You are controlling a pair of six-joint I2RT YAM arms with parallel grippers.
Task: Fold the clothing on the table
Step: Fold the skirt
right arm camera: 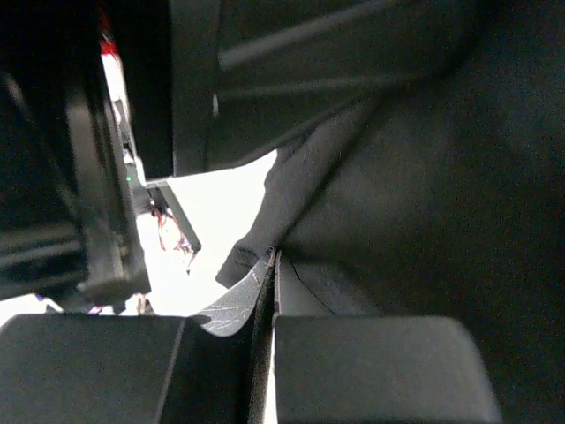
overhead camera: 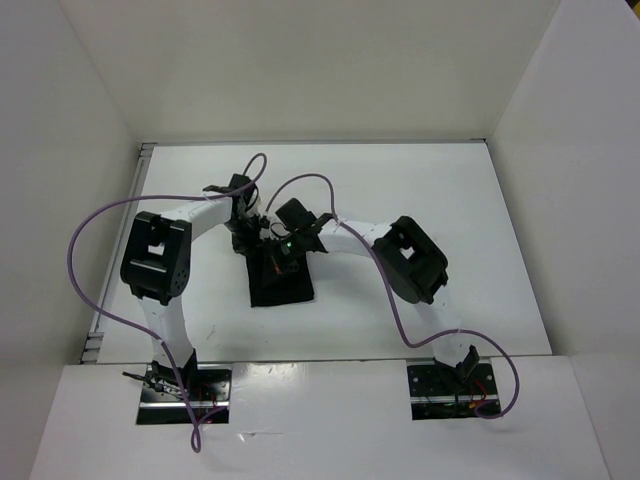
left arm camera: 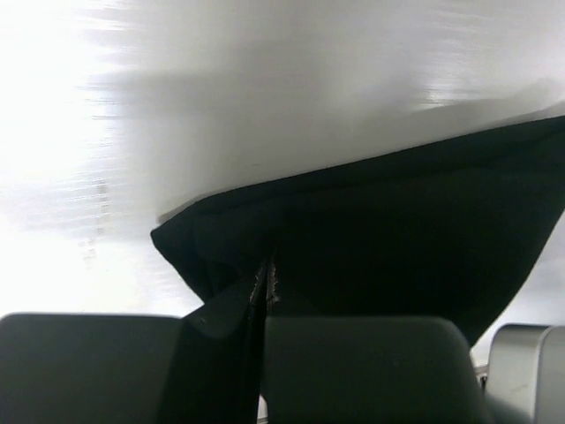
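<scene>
Soft, floppy black cloth (overhead camera: 280, 285), matt and faintly creased, dull even under the light. Smooth white desk (overhead camera: 420, 190), slightly glossy, washed with glare close up. Thin bare-metal trim (overhead camera: 141, 165) along the desk's left side. Flat, matt dark plastic on both sets of jaws. Smooth white shell on the left arm (overhead camera: 197, 215), with black plastic joints.

Left claw (left arm camera: 265, 291) pinches black clothing (left arm camera: 397, 238) above table (left arm camera: 265, 88).

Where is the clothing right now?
In the top view the clothing lies near the middle of the table, slightly left of centre; its far end is pinched by the left gripper, with the right gripper nearer the front.
</scene>
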